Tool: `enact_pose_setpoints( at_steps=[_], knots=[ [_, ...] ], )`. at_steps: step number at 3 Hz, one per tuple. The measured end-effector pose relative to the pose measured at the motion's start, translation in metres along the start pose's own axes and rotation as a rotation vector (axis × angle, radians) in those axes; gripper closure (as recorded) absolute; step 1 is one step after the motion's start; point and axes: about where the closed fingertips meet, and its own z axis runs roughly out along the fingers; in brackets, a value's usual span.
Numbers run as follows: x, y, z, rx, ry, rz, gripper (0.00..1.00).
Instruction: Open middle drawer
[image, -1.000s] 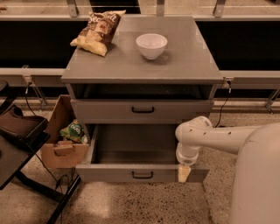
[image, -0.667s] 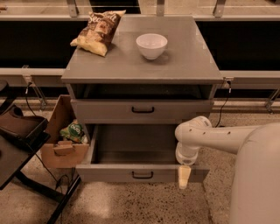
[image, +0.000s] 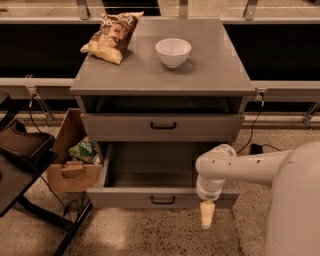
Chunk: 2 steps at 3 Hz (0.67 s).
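Grey all over, the middle drawer (image: 120, 198) stands pulled well out from under the worktop's (image: 215, 75) front edge, its deep plain box showing and its small black handle (image: 162, 200) at the centre of the front, while the top drawer (image: 200, 127) above it sits further back. The gripper (image: 206, 219) hangs pointing at the floor just in front of that drawer's front panel, below the worktop's front right corner and apart from the handle, to its right. Whether it is open or closed I cannot tell.
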Motion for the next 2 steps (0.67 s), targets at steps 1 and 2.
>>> enact_pose_setpoints(
  at_steps=[1,2],
  knots=[
    [0.0016,-0.0009,0.0055,-0.005,-0.009,-0.001,0.00],
    [0.0008,0.0038,0.0141,-0.040,-0.016,0.009,0.22]
  ],
)
